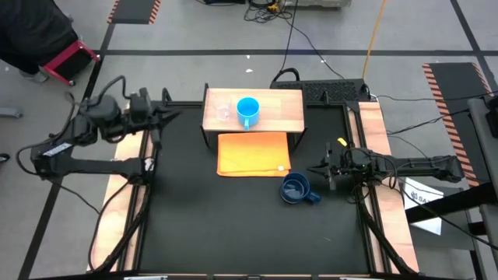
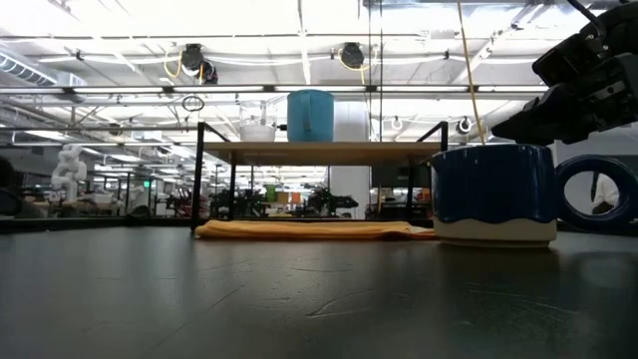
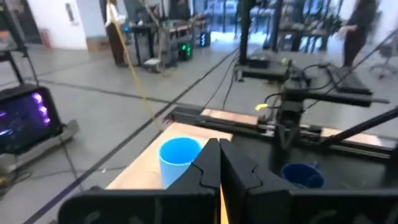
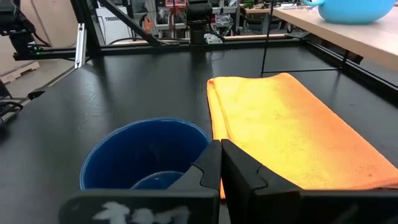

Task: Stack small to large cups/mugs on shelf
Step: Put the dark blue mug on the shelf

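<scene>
Though close, dark-blue mug (image 1: 296, 189) beside right end effector (image 1: 326, 173).

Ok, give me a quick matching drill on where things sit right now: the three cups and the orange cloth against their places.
Things:
1. clear glass cup
2. light-blue mug
3. dark-blue mug
4. orange cloth

Places:
A. flat on the black table, in front of the shelf
B. on the table, by the cloth's corner, near the right gripper
C. on the shelf, near its middle
D. on the shelf, toward the left arm's side of the other cup there

Pairs: 1-D, 2-C, 3-B, 4-A
</scene>
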